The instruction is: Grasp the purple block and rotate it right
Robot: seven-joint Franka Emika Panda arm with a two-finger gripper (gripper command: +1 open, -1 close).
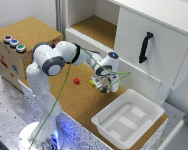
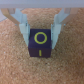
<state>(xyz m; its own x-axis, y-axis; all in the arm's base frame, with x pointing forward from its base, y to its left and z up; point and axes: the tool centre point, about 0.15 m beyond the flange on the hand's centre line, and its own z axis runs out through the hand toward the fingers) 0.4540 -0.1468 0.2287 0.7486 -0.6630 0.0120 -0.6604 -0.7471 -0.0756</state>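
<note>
The purple block [image 2: 40,44], a small dark cube with a yellow ring and a short yellow line on its face, sits between my gripper's [image 2: 40,41] two fingers in the wrist view. One finger [image 2: 24,30] meets one side of the block and the other meets the opposite side, so the gripper is shut on it. The block is lifted clear of the cork surface. In the exterior view my gripper [image 1: 102,88] points down over the cork mat and hides the block.
A yellow block [image 1: 92,83] lies just beside the gripper, and a red block [image 1: 76,80] further toward the exterior view's left. A white tray [image 1: 128,119] stands in front on the right. A white cabinet with a black handle [image 1: 145,47] stands behind.
</note>
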